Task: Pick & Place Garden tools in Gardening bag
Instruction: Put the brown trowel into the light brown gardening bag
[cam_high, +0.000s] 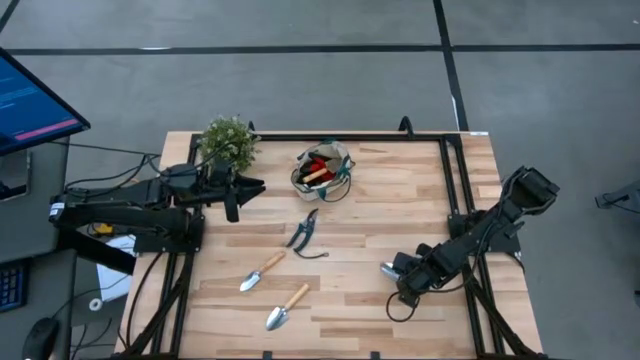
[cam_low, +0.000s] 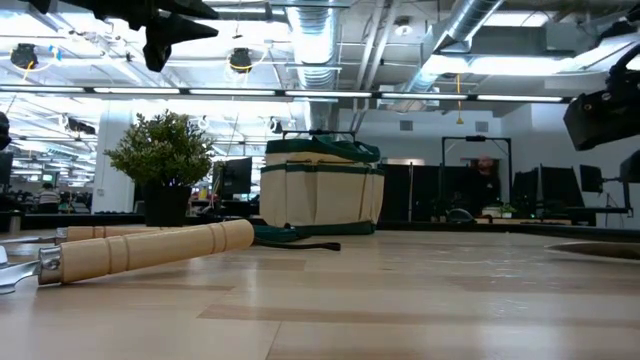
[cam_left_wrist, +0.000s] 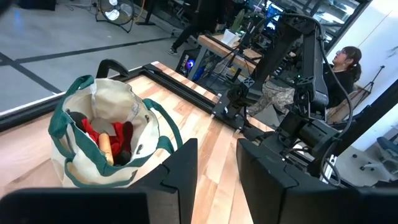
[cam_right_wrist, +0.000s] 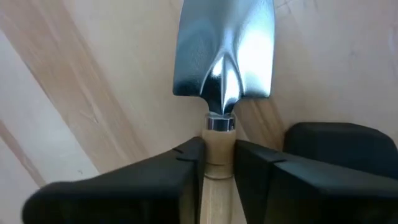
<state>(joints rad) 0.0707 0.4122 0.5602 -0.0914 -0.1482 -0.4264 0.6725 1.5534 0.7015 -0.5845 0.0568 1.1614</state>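
The beige bag with green trim (cam_high: 322, 172) stands at the far middle of the table and holds red gloves (cam_left_wrist: 106, 134) and a wooden handle (cam_left_wrist: 107, 149). Pruning shears (cam_high: 305, 235) and two wooden-handled trowels (cam_high: 262, 272) (cam_high: 287, 307) lie flat on the table. My right gripper (cam_right_wrist: 219, 162) is shut on a third trowel (cam_right_wrist: 224, 56) at the near right (cam_high: 392, 270). My left gripper (cam_left_wrist: 217, 168) is open and empty, raised between the plant and the bag (cam_high: 243, 190). My right gripper pinches the trowel's wooden handle (cam_right_wrist: 217, 146) between its two fingers, just behind the metal collar at the blade end. The silver blade (cam_right_wrist: 224, 56) sticks out ahead of the fingers over the table. I cannot tell whether the trowel is clear of the table.
A bushy green plant in a dark pot (cam_high: 228, 142) stands at the far left, next to my left gripper. A black frame (cam_high: 455, 190) runs along the table's edges. A person (cam_left_wrist: 345, 62) sits beyond the table. Bare wood lies between the bag and my right gripper.
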